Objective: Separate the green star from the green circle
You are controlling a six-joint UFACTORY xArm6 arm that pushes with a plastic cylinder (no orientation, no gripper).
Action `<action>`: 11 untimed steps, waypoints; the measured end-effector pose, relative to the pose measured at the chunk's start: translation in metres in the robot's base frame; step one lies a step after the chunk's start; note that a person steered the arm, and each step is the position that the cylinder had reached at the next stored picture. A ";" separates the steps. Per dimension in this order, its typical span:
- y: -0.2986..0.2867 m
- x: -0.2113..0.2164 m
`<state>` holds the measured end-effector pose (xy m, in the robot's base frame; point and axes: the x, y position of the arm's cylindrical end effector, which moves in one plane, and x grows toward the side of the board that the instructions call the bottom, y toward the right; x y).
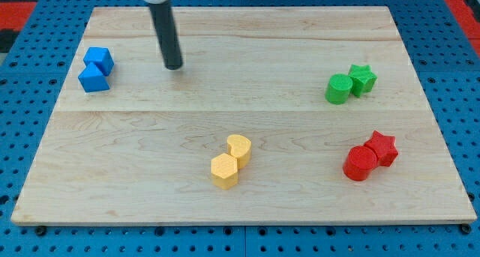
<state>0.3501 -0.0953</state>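
The green star (pixel 364 78) sits at the view's right, touching the green circle (pixel 338 88), which lies just to its lower left. My tip (pixel 174 65) is at the view's upper left, far to the left of both green blocks. It stands a short way right of the blue blocks and touches no block.
Two blue blocks (pixel 96 69) touch each other at the view's left. A yellow hexagon (pixel 223 171) and a yellow heart (pixel 239 148) touch at the bottom middle. A red circle (pixel 360 163) and a red star (pixel 382 147) touch at the lower right. All lie on the wooden board (pixel 240 32).
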 end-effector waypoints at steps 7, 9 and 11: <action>0.173 0.090; 0.271 0.091; 0.299 0.061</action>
<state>0.4107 0.2032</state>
